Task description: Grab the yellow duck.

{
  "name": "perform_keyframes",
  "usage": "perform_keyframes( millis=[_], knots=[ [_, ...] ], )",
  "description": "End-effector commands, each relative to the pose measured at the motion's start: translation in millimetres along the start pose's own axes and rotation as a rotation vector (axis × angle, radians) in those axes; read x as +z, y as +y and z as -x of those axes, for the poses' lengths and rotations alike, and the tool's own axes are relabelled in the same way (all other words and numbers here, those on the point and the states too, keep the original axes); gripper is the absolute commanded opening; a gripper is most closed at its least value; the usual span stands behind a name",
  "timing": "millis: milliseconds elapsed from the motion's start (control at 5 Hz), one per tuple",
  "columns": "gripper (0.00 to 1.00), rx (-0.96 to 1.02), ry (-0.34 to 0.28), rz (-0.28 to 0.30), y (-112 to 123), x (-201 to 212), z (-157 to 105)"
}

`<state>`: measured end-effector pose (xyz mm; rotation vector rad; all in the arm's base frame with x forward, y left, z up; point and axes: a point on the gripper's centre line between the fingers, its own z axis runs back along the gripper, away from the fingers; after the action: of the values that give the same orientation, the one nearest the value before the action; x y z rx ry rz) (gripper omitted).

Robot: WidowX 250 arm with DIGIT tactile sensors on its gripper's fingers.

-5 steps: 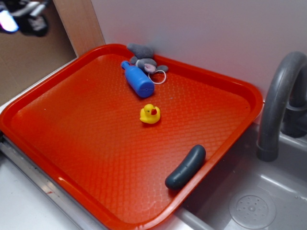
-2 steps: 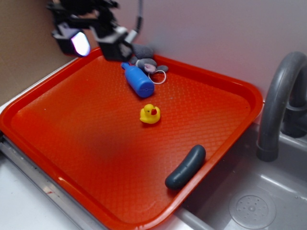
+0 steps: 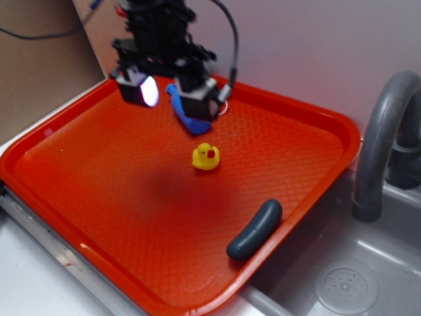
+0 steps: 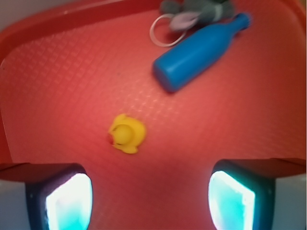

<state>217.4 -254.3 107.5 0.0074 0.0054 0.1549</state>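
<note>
The yellow duck is a tiny yellow rubber toy with a red beak, standing near the middle of the orange tray. In the wrist view the yellow duck lies ahead of the jaws, a little left of centre. My gripper hovers above the tray's back part, up and left of the duck, jaws wide apart and empty. In the wrist view my gripper shows two glowing fingertips with bare tray between them.
A blue toy bottle lies behind the duck, partly hidden by the gripper; it also shows in the wrist view. A grey plush with a white ring sits at the tray's back corner. A dark sausage-shaped toy lies at the tray's right edge. A grey faucet and sink are to the right.
The gripper has come in from the upper left and moved right and forward over the tray's back, now in front of the bottle and plush. The duck has not moved.
</note>
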Motion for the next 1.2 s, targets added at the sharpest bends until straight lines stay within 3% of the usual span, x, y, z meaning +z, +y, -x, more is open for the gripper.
perform_keyframes(
  millis=[0,600,800,1000],
  knots=[
    [1.0,-0.049,-0.026,0.034,-25,-20,-11],
    [1.0,-0.047,0.051,-0.061,-23,-64,-11],
    [0.0,-0.055,0.038,-0.086,-23,-64,-6],
    [0.0,-0.071,-0.006,-0.068,-14,-48,-3]
  ],
)
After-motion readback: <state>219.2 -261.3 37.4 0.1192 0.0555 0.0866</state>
